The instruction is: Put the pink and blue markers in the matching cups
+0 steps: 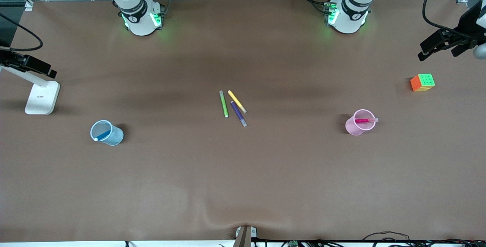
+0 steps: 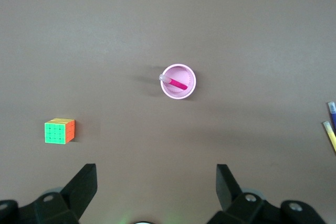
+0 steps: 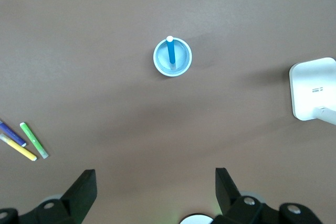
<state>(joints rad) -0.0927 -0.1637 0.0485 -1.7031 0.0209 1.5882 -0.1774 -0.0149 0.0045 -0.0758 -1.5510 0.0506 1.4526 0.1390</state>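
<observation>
Sorting looks done: pink marker [image 1: 365, 120] leaning inside the pink cup [image 1: 352, 127], right of centre in the front view; blue marker [image 1: 101, 136] inside the light blue cup [image 1: 114, 137], lower left; both tips poking over the rims. Left gripper [image 2: 156, 188] high over bare table with the pink cup in sight, fingers spread wide, holding nothing; right gripper [image 3: 155, 190] likewise wide and empty above the blue cup's area. Best now: retreat straight up, clear of the rims; leave the green pen [image 1: 224, 103], yellow pen [image 1: 237, 101], purple pen [image 1: 239, 114] and puzzle cube [image 1: 422, 82] alone.
</observation>
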